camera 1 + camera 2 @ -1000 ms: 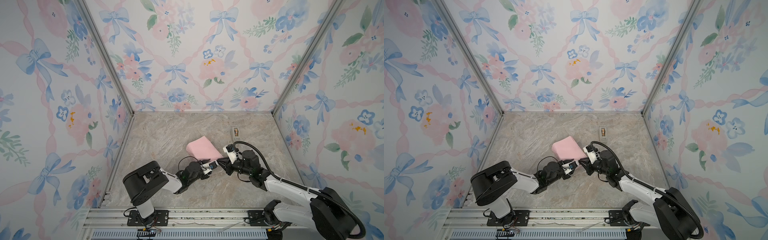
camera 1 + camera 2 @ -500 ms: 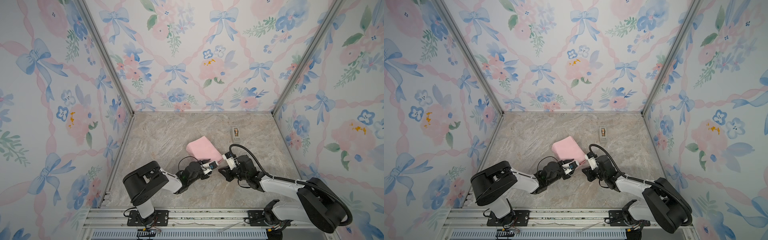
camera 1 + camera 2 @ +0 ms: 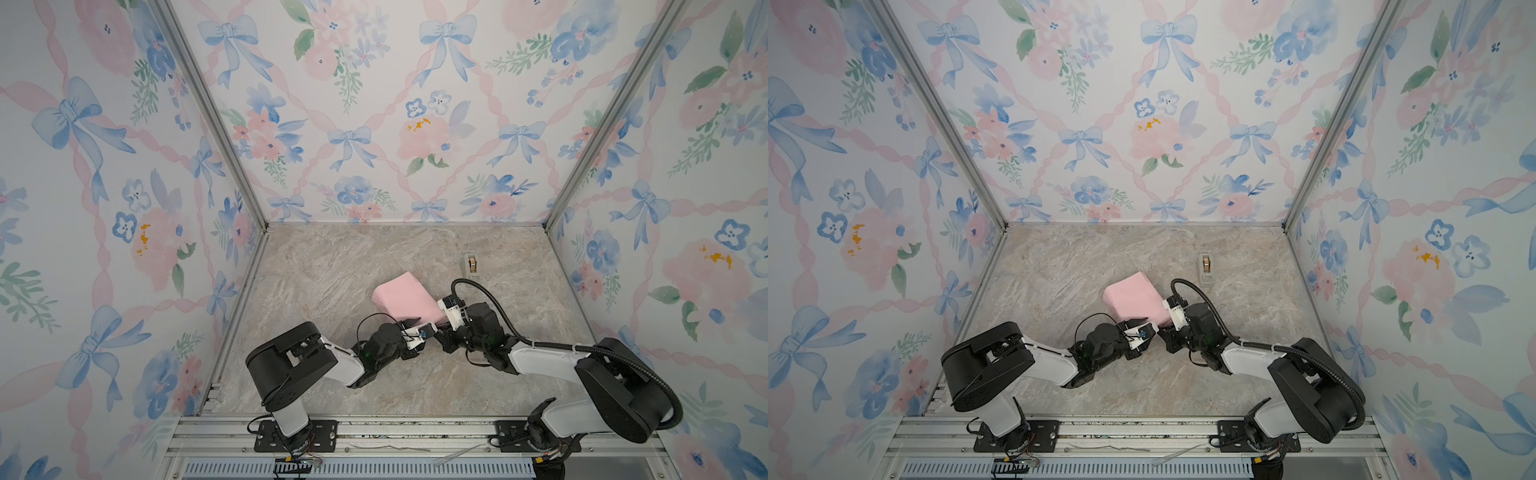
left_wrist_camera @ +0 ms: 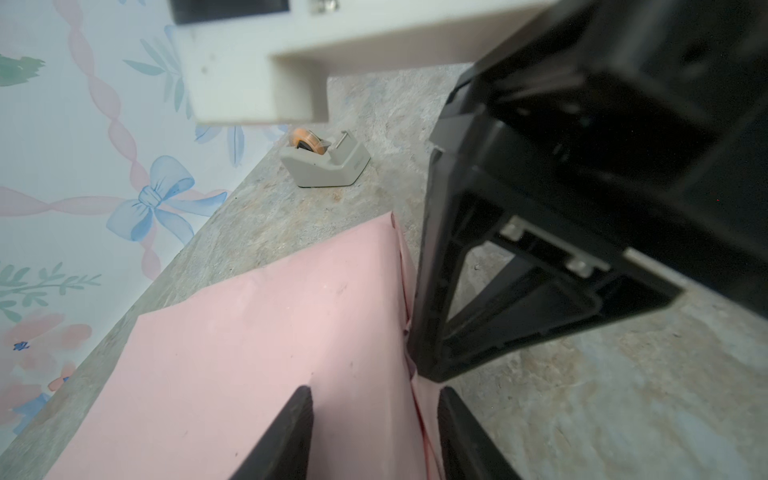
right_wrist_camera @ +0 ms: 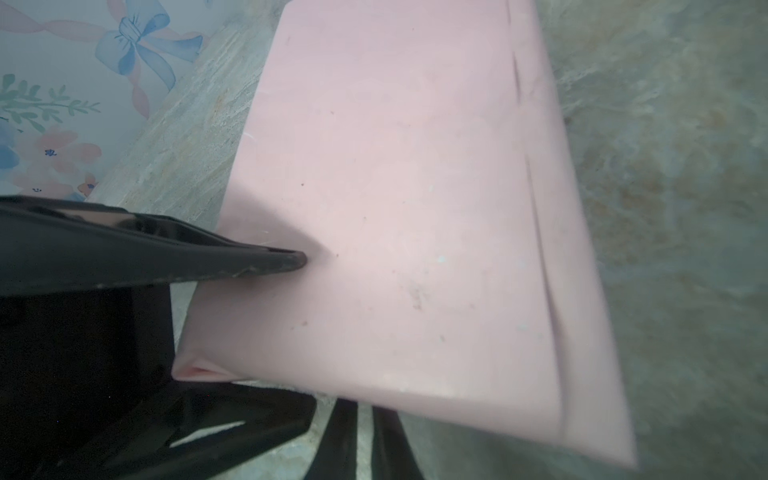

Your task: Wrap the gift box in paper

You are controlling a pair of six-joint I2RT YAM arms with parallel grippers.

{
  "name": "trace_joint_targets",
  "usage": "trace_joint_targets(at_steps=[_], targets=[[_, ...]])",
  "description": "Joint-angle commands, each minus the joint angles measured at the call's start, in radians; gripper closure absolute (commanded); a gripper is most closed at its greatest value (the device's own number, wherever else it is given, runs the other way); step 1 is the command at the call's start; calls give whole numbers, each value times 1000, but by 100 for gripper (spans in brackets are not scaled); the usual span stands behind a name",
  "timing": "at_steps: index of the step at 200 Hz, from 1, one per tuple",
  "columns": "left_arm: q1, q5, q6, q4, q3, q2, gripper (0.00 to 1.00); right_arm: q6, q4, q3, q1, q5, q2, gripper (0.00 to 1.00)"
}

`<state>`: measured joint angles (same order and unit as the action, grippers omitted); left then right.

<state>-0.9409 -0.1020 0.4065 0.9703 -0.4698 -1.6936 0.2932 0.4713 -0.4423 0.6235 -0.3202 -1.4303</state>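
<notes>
The gift box is hidden inside the paper (image 3: 405, 297) (image 3: 1136, 297), which lies folded around it as a pale pink parcel on the table. Both grippers meet at the parcel's near end. My left gripper (image 3: 417, 326) (image 3: 1140, 326) (image 4: 376, 419) stands open astride the paper's (image 4: 249, 353) end fold. One of its fingers (image 5: 286, 262) rests on the top face of the paper (image 5: 395, 208), and the other sits beside the fold. My right gripper (image 3: 440, 330) (image 3: 1163, 330) (image 5: 363, 440) is shut and empty, low on the table, with its tips under the parcel's near edge.
A small beige tape dispenser (image 3: 471, 264) (image 3: 1205, 265) (image 4: 328, 160) stands behind the parcel to the right, near the back of the marble table (image 3: 332, 266). Floral walls close in three sides. The two wrists sit very close together.
My right arm has dropped lower and come in under the parcel's near end, with its jaws shut a little further. My left gripper's jaws have opened wider. The parcel stays in place.
</notes>
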Motion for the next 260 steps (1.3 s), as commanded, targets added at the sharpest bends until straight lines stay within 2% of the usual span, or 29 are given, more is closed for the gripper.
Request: trace_joint_targets(at_steps=[1, 21, 47, 83, 148, 260], targets=[[5, 28, -11, -44, 0, -15, 47, 10, 34, -22, 10, 14, -12, 88], [0, 21, 4, -44, -6, -25, 48, 8, 33, -21, 10, 14, -10, 88], [-11, -27, 28, -47, -17, -48, 57, 5, 32, -19, 10, 16, -7, 89], [-26, -95, 43, -56, -23, -73, 63, 0, 18, -15, 8, 17, 14, 89], [-29, -109, 43, -56, -19, -72, 64, -16, -27, 38, -12, 0, 172, 87], [-30, -93, 38, -55, -21, -61, 64, -44, 43, -29, -13, -5, 69, 86]])
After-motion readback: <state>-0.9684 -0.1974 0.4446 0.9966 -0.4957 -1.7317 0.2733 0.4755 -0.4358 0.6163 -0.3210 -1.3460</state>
